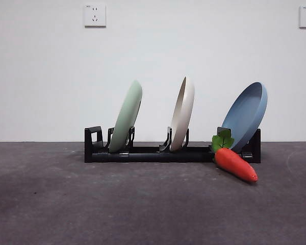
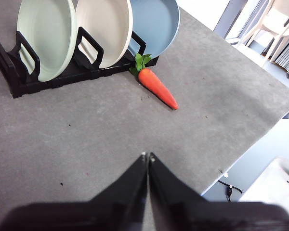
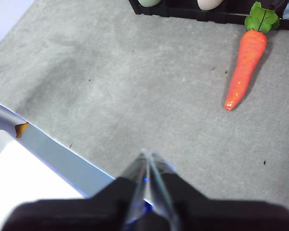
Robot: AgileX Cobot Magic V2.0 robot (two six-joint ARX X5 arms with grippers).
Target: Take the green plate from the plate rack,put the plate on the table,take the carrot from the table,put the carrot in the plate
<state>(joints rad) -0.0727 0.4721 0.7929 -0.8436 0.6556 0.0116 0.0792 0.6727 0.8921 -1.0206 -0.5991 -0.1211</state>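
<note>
So nothing's done yet: green plate [image 1: 127, 116] sits in the plate rack [image 1: 158, 152] at 9 o'clock, carrot [image 1: 235, 164] on the table [image 1: 92, 204] at 4, both claws [image 2: 147, 155] [image 3: 147, 153] clenched empty.

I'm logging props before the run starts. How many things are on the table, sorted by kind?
Plates: 3, the green plate, a cream-white plate and a blue plate, all standing in the rack
Plate racks: 1, the plate rack
Carrots: 1, the carrot, lying on the table by the rack's blue-plate end
Total: 5
</note>
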